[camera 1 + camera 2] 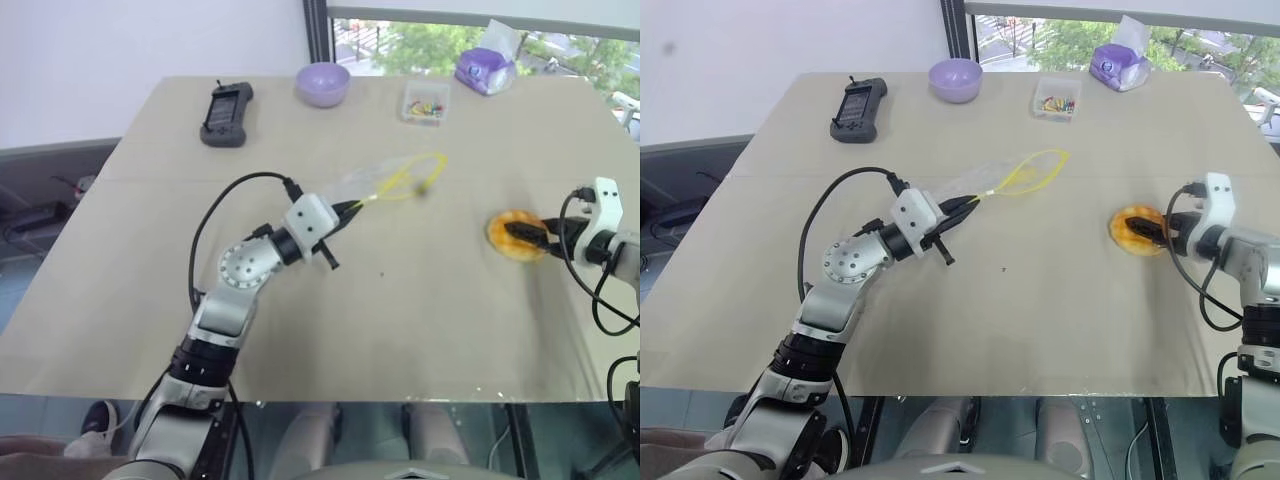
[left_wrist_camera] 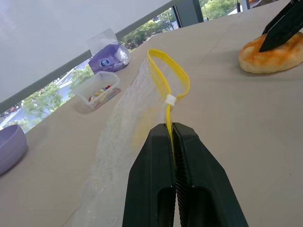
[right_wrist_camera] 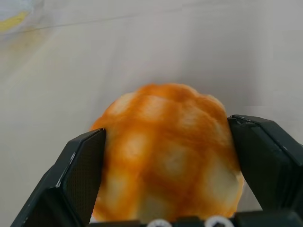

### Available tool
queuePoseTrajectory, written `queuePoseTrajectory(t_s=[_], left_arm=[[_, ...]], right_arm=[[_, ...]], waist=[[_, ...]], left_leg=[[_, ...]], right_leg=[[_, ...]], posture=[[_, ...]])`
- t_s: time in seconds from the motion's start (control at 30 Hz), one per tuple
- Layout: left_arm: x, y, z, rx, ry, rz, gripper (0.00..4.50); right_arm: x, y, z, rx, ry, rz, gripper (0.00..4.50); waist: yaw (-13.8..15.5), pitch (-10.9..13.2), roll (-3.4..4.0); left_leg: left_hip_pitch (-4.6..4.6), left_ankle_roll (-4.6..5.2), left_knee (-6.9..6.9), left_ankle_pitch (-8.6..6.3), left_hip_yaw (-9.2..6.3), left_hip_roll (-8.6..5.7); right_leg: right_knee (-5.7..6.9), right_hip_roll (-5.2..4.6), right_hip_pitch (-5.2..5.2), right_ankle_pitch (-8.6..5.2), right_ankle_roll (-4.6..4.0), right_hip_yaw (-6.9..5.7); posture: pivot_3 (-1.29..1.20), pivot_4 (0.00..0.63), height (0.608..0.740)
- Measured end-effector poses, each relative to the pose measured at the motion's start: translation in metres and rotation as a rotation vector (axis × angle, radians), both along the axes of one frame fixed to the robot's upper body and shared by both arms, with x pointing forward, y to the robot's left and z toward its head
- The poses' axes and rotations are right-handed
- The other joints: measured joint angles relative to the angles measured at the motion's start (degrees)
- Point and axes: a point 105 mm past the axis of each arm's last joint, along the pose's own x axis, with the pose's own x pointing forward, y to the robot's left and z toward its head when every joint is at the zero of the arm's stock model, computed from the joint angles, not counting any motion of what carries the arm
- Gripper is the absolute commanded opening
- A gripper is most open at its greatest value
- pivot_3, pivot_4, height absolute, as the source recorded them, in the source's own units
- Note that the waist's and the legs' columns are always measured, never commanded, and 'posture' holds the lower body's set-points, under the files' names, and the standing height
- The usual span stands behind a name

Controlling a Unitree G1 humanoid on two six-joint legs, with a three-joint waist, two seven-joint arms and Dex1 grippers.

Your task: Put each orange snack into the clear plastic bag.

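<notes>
Beige tabletop point(image 1: 400, 330) beneath a window carries all items; positions below are referenced to the orange snack point(image 1: 514, 236), which rests on the table near its right-hand edge. Right gripper point(image 3: 163, 175): jaws spread wide, one finger on each side of the snack, the bun seated between the pads; whether the pads already press it cannot be told. Left gripper point(image 2: 172, 142): jaws closed on the yellow seal strip of the clear plastic bag point(image 1: 385, 180), holding the bag above the table, well to the left of the snack. The bag mouth stands open as a narrow yellow loop facing roughly toward the snack. Well beyond the snack, along the window edge, stand a purple bowl point(image 1: 323, 83), a small clear box of coloured bits point(image 1: 426, 102) and a purple tissue pack point(image 1: 485, 71); a black handheld controller point(image 1: 226, 112) lies far to the left of it. Failure modes, as judged: the domed top may slip upward out of the pads if the closure lands too high on the bun; excessive force may crush it. The loop appears hardly wider than the snack, so an off-centre approach could catch the seal strip, fold the mouth shut or drag the film out of the single-point pinch.
</notes>
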Motion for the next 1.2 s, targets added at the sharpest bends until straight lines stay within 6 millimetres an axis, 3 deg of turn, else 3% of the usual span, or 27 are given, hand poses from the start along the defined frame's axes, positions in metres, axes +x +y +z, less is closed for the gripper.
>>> queuePoseTrajectory(t_s=[0.27, 0.57, 1.2], left_arm=[[0.0, 0.0, 0.001, 0.001, -0.002, -0.001, 0.0], [0.0, -0.001, 0.001, 0.001, -0.004, -0.002, 0.0], [0.001, 0.0, 0.001, 0.008, -0.006, 0.001, 0.0]], right_arm=[[0.0, 0.004, 0.007, 0.043, -0.038, 0.014, 4.44], [-0.006, 0.008, 0.017, -0.043, -0.142, 0.101, 4.44], [-0.022, 0.029, -0.012, -0.316, -0.061, 0.316, 4.44]], waist=[[0.02, 0.0, 0.0], [0.05, 0.0, 0.0], [0.03, -0.18, -0.2]], left_leg=[[-0.01, 0.0, 0.0, 0.0, 0.01, 0.0], [-0.02, 0.0, 0.0, 0.0, 0.0, -0.01], [0.05, 0.0, 0.01, 0.0, -0.03, -0.01]], right_leg=[[0.0, -0.02, -0.01, 0.0, 0.0, 0.01], [-0.01, -0.02, 0.0, 0.0, 0.0, -0.01], [0.0, 0.0, 0.05, 0.0, 0.0, -0.04]], posture=[[0.0, 0.15, 0.74], [0.0, 0.15, 0.74], [0.0, 0.15, 0.74]])
